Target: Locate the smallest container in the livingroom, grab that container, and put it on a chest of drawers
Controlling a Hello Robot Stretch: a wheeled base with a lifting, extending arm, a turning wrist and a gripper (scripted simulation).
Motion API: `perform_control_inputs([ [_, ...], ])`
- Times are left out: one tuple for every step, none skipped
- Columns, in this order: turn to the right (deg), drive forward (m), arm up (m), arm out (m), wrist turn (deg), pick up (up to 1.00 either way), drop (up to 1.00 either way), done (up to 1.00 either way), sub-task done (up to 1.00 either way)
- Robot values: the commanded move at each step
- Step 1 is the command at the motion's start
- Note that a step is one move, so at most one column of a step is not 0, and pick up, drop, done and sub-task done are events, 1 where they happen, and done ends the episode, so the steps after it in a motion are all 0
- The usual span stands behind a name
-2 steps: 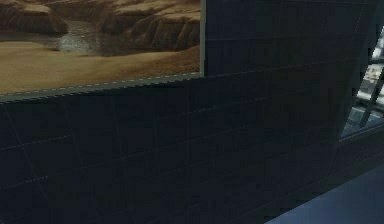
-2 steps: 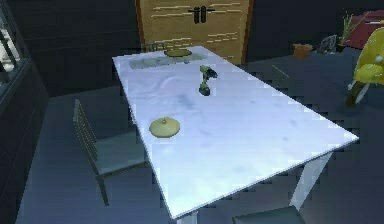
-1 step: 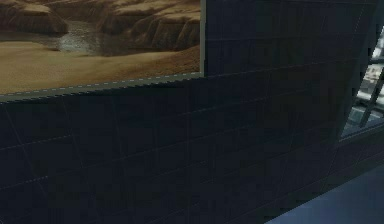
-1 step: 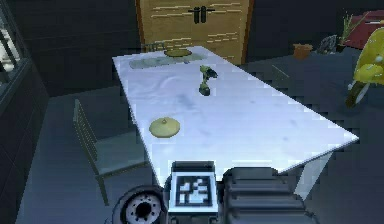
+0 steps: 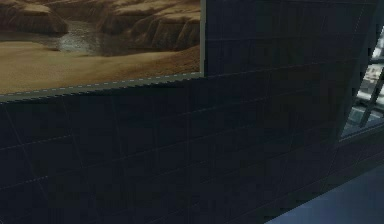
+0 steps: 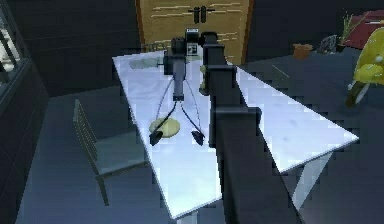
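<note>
In the arm side view the dark arm bar [image 6: 235, 140] rises from the bottom edge across a white table [image 6: 290, 120]. The gripper [image 6: 176, 139] hangs its two thin fingers [image 6: 155, 138] down over the tabletop. A small flat yellowish thing [image 6: 164, 127], like a shallow dish, lies on the table close to the fingertip nearer the view's left. I cannot tell whether the gripper touches it or holds anything. A pale small thing [image 6: 146, 62] rests near the table's far end.
A grey chair [image 6: 98, 150] stands at the table's left side. A wooden cabinet [image 6: 160, 25] sits behind the table, a yellow object [image 6: 372, 62] at the right. The forward view faces a dark wall [image 5: 200, 150] close up, with a landscape painting [image 5: 95, 40] and a window [image 5: 368, 90].
</note>
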Motion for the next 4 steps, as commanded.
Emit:
perform_control_inputs([
  [0.0,0.0,0.0,0.0,45.0,0.0,0.0,0.0,0.0],
  [0.0,0.0,0.0,0.0,45.0,0.0,0.0,0.0,0.0],
  [0.0,0.0,0.0,0.0,45.0,0.0,0.0,0.0,0.0],
  [0.0,0.0,0.0,0.0,15.0,0.0,0.0,0.0,0.0],
])
